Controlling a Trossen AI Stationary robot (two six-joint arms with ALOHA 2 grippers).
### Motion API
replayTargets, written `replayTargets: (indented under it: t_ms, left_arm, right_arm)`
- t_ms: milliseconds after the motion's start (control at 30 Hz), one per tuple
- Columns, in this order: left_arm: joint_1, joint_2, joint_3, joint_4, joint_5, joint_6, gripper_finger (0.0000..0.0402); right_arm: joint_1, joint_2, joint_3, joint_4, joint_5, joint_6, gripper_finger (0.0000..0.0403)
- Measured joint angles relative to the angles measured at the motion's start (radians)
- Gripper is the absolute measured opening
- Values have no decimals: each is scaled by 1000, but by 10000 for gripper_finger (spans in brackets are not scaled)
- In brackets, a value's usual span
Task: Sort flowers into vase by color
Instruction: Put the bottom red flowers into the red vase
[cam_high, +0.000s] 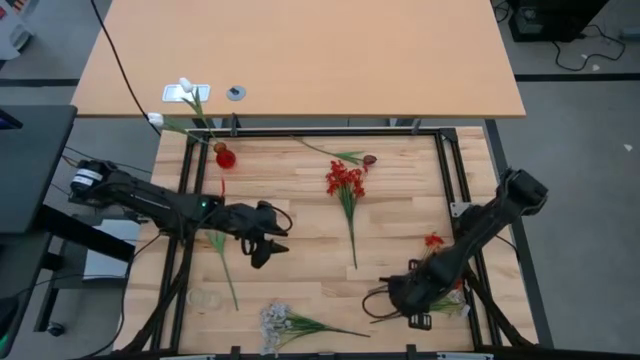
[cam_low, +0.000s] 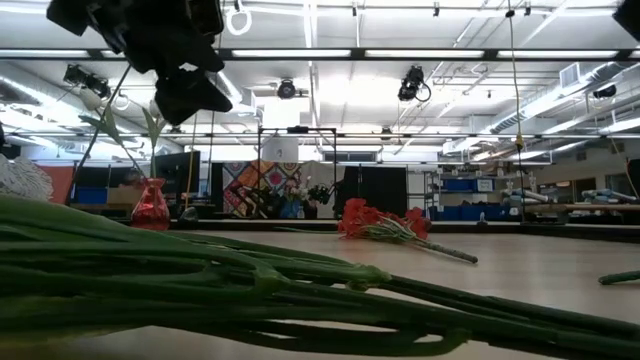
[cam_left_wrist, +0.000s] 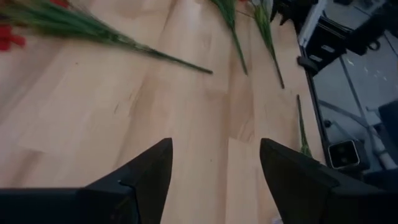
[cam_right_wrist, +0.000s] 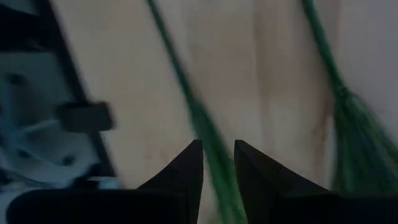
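Flowers lie scattered on the wooden table (cam_high: 300, 215). A red blossom cluster (cam_high: 345, 180) lies in the middle and a maroon tulip bud (cam_high: 368, 160) lies behind it. A bunch of small white blooms (cam_high: 275, 322) lies at the near edge. A red vase (cam_high: 225, 157) at the far left holds a white flower (cam_high: 187, 90) by its stalk. My left gripper (cam_high: 268, 248) (cam_left_wrist: 214, 146) hovers open over bare wood left of centre. My right gripper (cam_high: 398, 293) (cam_right_wrist: 217, 146) is low at the near right, partly open above a green stalk (cam_right_wrist: 186, 87). My right gripper hovers over a thin green flower stalk (cam_right_wrist: 215, 155) with nothing between its two fingers. The fingers slant down from the table's right side. The bloom on this stalk is out of the wrist view, and the stalk is not lifted.
A loose green stem (cam_high: 222, 265) lies beside my left gripper. A red flower (cam_high: 433, 240) and more green stems (cam_high: 445, 305) lie by my right arm. A faint clear round thing (cam_high: 205, 298) sits near left. Black frame rails (cam_high: 440, 170) border the table.
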Motion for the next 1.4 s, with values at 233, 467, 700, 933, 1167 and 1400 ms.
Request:
replayTargets:
  t_ms: [233,467,700,933,1167,1400]
  left_arm:
    - [-39,-7,1,17,-46,-84,247]
    - [-7,-113,125,13,-101,-190,230]
    - [-12,-121,175,-36,-177,-109,202]
    - [-51,-122,174,-118,-171,-317,198]
    - [-102,-126,174,-138,-153,-358,198]
    - [-166,-126,174,-212,-209,-379,198]
  right_arm:
    - [4,22,10,-25,44,-116,108]
    - [13,-36,58,-175,75,-85,108]
    - [24,-33,59,-219,209,-221,116]
    - [19,-26,58,-231,244,-301,177]
    - [18,-26,-22,-226,251,-255,216]
    - [18,-25,-101,-181,267,-221,204]
